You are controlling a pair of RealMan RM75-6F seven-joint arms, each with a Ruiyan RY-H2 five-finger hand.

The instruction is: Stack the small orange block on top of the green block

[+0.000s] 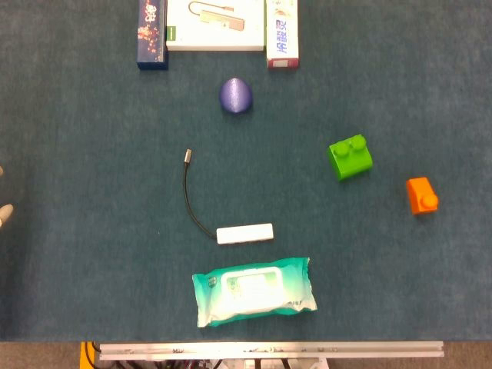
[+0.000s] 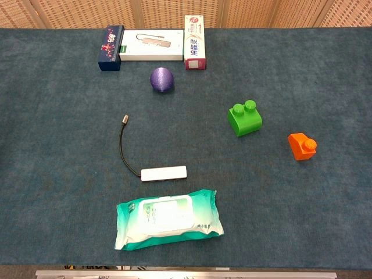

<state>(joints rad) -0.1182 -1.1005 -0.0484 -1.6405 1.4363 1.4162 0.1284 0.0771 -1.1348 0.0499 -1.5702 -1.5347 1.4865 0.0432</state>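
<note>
Wet-wipes pack (image 2: pixel 168 217) nearest, then green block (image 2: pixel 244 118) mid-surface and small orange block (image 2: pixel 302 146) apart to its right, unstacked, so the whole task remains; left hand (image 1: pixel 4 209) barely visible, state undeterminable, right hand unseen.

Two blocks (image 2: pixel 244 118), three boxes (image 2: pixel 151 45), one purple ball (image 2: pixel 162 79), one adapter (image 2: pixel 164 172), one wipes pack (image 2: pixel 168 218).

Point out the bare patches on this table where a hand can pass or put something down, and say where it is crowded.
Bare cloth lies right of the green block and orange block, along the left side beyond the cable hub, and between the hub and the green block. Crowded: the far edge, with three boxes and the purple ball, and the near middle by the wipes pack.
</note>
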